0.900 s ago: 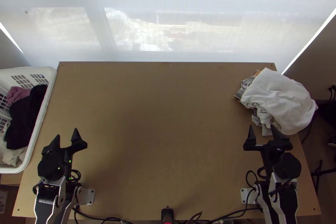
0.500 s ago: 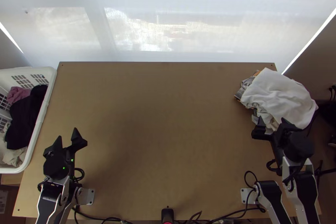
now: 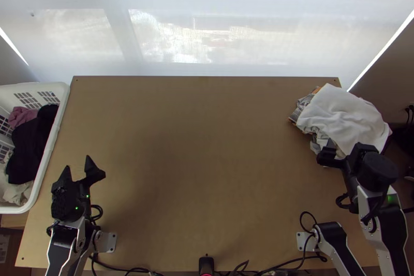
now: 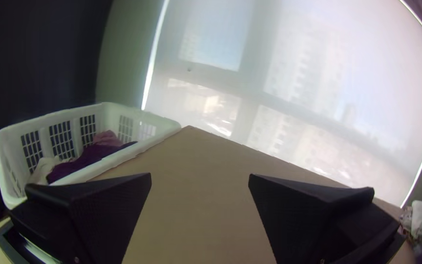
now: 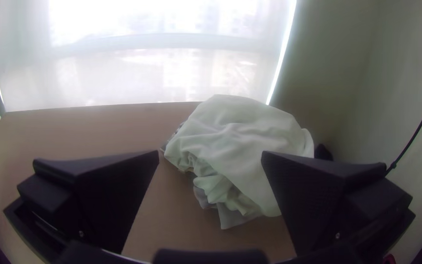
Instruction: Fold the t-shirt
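T-shirt [image 3: 344, 120] in a loose heap near the wide-open, empty right gripper [image 3: 346, 146], left gripper [image 3: 78, 163] also wide, empty.

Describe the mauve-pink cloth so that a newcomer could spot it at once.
At the light wooden table's left edge stands a white plastic basket with slotted sides. Toward its far end lies the bunched mauve-pink cloth, pinker than its neighbours, the larger dark cloth and the cream cloth nearer the front.
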Robot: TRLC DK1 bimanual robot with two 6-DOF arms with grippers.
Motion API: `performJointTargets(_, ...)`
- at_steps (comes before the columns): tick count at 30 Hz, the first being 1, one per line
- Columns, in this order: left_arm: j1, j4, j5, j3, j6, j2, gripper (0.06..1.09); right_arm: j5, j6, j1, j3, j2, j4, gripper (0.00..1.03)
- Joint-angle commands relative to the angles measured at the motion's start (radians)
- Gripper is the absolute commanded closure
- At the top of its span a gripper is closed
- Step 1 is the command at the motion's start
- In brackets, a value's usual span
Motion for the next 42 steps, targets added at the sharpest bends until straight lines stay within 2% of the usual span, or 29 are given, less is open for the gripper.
performJointTargets(1,0.020,0.132,0.124,0.061,0.218,0.004,0.11,0.021,0.026,0.005,0.031,0.010,-0.036,0.05)
performJointTargets(6,0.034,0.152,0.129,0.217,0.284,0.119,0.11,0.027,0.072,0.005,0.025,0.012,-0.061,0.05)
performJointTargets(12,0.133,-0.047,0.127,0.549,0.276,0.372,0.11,0.027,0.076,0.005,0.017,0.009,-0.081,0.05)
performJointTargets(13,0.162,-0.046,0.129,0.579,0.264,0.384,0.11,0.027,0.076,0.005,0.017,0.009,-0.082,0.05)
performJointTargets(15,0.219,-0.026,0.127,0.599,0.152,0.375,0.11,0.027,0.079,0.005,0.016,0.009,-0.085,0.05)
performJointTargets(18,0.238,0.000,0.132,0.644,0.126,0.395,0.11,0.027,0.093,0.005,0.013,0.010,-0.088,0.05)
performJointTargets(24,0.265,-0.342,0.129,0.895,0.062,0.646,0.11,0.027,0.098,0.007,0.013,0.010,-0.105,0.05)
performJointTargets(27,0.446,-0.514,0.138,0.980,-0.084,0.746,0.11,0.027,0.098,0.007,0.013,0.010,-0.122,0.05)
performJointTargets(28,0.480,-0.534,0.196,1.001,-0.101,0.771,0.11,0.027,0.099,0.007,0.013,0.010,-0.130,0.05)
performJointTargets(31,0.506,-0.534,0.204,1.046,-0.101,0.821,0.11,0.027,0.107,0.007,0.016,0.009,-0.154,0.05)
performJointTargets(33,0.540,-0.520,0.209,1.067,-0.061,0.838,0.11,0.027,0.110,0.005,0.022,0.010,-0.170,0.05)
performJointTargets(39,0.686,-0.486,0.215,0.963,-0.043,0.944,0.11,0.029,0.109,-0.004,0.054,0.021,-0.213,0.05)
performJointTargets(42,0.836,-0.439,0.279,0.952,0.005,1.048,0.11,0.029,0.109,-0.013,0.071,0.030,-0.242,0.05)
